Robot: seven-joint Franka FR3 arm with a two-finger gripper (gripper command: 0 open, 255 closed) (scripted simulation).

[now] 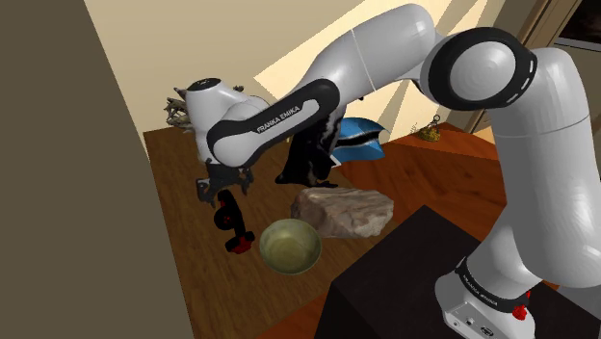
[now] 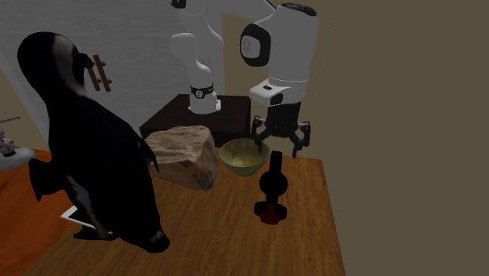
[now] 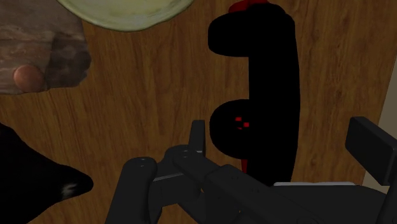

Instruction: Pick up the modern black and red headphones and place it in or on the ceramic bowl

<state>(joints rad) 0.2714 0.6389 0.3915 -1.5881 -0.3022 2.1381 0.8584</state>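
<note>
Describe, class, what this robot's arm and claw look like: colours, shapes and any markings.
The arm is smooth, rounded white shells with dark bands at the joints. A black band near the wrist bears white lettering, FRANKA EMIKA. The claw is all black and angular, with two fingers. A small red knob sits at the base.

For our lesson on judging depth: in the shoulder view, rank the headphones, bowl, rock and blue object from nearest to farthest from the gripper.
1. The headphones, just below the open gripper.
2. The bowl, beside the headphones toward that view's right.
3. The rock, just behind the bowl.
4. The blue object, farther back on the table, beyond the rock.
</note>
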